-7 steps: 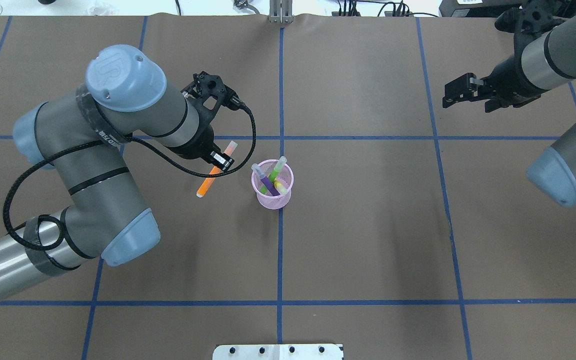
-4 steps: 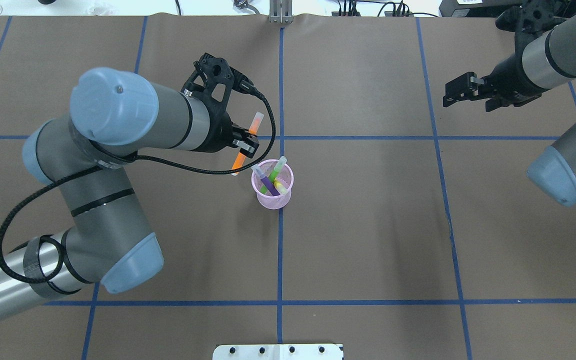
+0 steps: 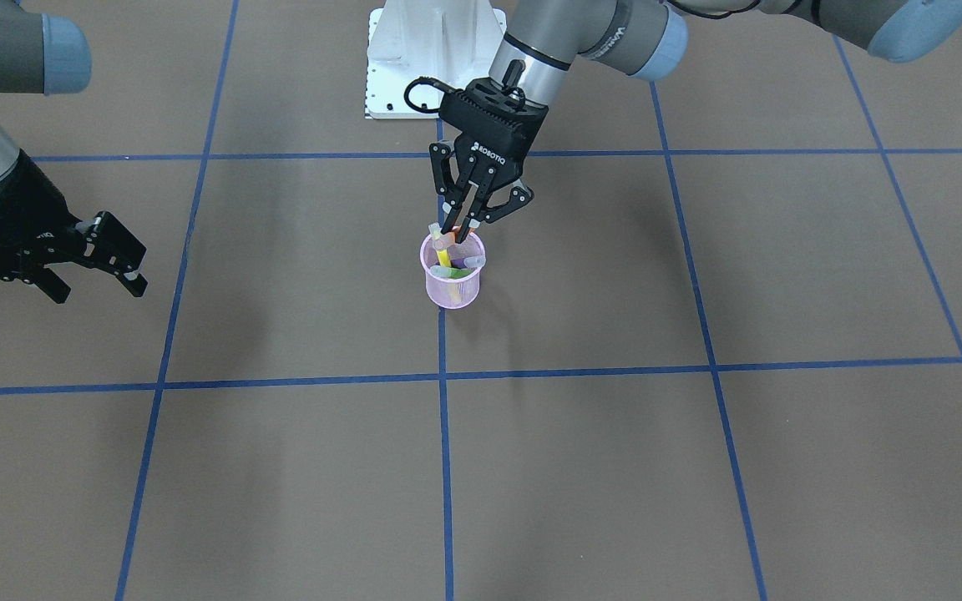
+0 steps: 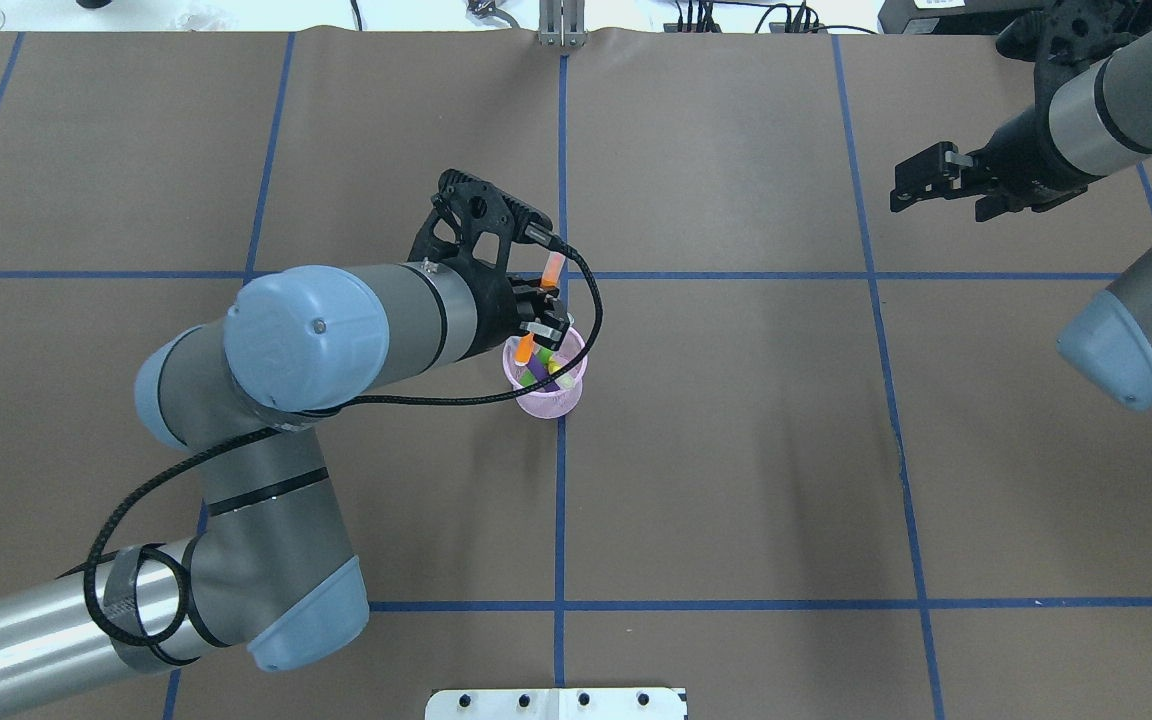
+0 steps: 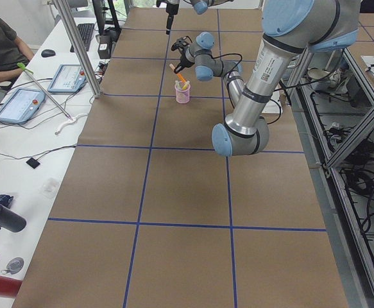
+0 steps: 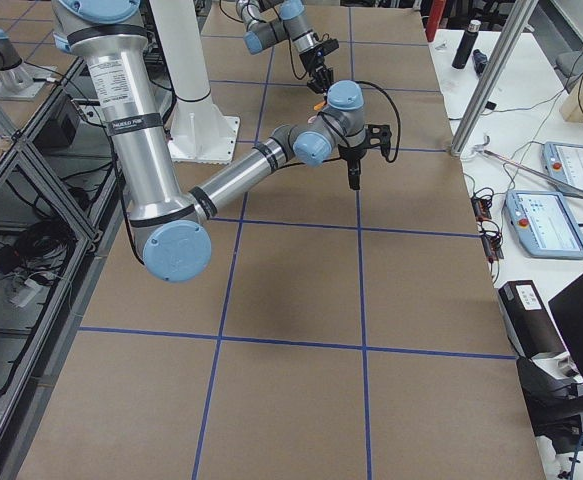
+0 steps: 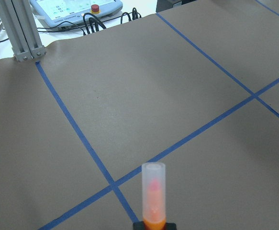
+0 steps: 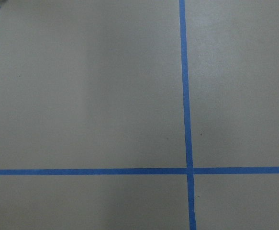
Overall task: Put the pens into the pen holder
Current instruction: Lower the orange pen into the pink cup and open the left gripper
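Note:
The light-pink mesh pen holder (image 4: pixel 548 403) stands near the table's middle, on a blue tape line, and also shows in the front view (image 3: pixel 452 294). A purple pen (image 4: pixel 537 376), a green pen (image 4: pixel 544 357) and a yellow pen (image 3: pixel 443 248) stand tilted inside it. My left gripper (image 4: pixel 539 325) is just above the holder's rim and is shut on the orange pen (image 4: pixel 525 349). The pen is tilted, its lower end above the holder's mouth. Its whitish cap shows in the left wrist view (image 7: pixel 153 191). My right gripper (image 4: pixel 904 188) is open and empty, far off at the table's right.
The brown table cover carries a grid of blue tape lines (image 4: pixel 560 520). The white robot base plate (image 3: pixel 435 58) is at the robot's side of the table. Desks with tablets and cables (image 5: pixel 71 77) lie beyond the far edge.
My left gripper carried the orange pen to the right, from beside the holder to over it, and the pen's lower end is still above the holder's mouth. The right arm barely moved.

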Available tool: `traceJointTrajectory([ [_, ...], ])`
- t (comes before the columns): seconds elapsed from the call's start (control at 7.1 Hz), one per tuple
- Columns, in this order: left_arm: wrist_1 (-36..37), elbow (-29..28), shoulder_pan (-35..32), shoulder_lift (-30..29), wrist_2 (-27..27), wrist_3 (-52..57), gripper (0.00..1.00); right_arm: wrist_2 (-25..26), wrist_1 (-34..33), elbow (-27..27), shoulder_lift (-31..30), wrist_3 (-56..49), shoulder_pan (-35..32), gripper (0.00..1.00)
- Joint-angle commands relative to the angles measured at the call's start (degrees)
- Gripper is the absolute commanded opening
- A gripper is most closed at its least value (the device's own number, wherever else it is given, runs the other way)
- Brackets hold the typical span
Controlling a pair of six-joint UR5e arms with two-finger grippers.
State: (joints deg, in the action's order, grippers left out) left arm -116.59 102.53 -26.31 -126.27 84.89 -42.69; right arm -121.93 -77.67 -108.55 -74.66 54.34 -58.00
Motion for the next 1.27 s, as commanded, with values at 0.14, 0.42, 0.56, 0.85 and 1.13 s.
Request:
traceJointTrajectory([
  [0.14,-7.43,-4.97,2.31,-0.38,-4.47,0.24,0.00,0.02,0.07,0.18,-0.04,0.06,-0.01,1.00],
  [0.42,-7.43,-5.14,2.58,0.15,-4.56,0.41,0.00,0.02,0.07,0.27,-0.04,0.06,-0.01,1.00],
  [0.56,-7.43,-5.49,2.58,0.32,-4.56,0.41,0.00,0.02,0.07,0.27,-0.04,0.06,-0.01,1.00],
  [0.85,-7.78,-5.85,2.58,0.24,-4.39,0.33,0.74,0.02,0.07,0.27,-0.04,0.06,-0.01,1.00],
  [1.13,-7.26,-2.80,2.06,0.58,-3.77,-0.55,1.00,0.02,-0.02,0.18,-0.04,0.06,-0.09,1.00],
])
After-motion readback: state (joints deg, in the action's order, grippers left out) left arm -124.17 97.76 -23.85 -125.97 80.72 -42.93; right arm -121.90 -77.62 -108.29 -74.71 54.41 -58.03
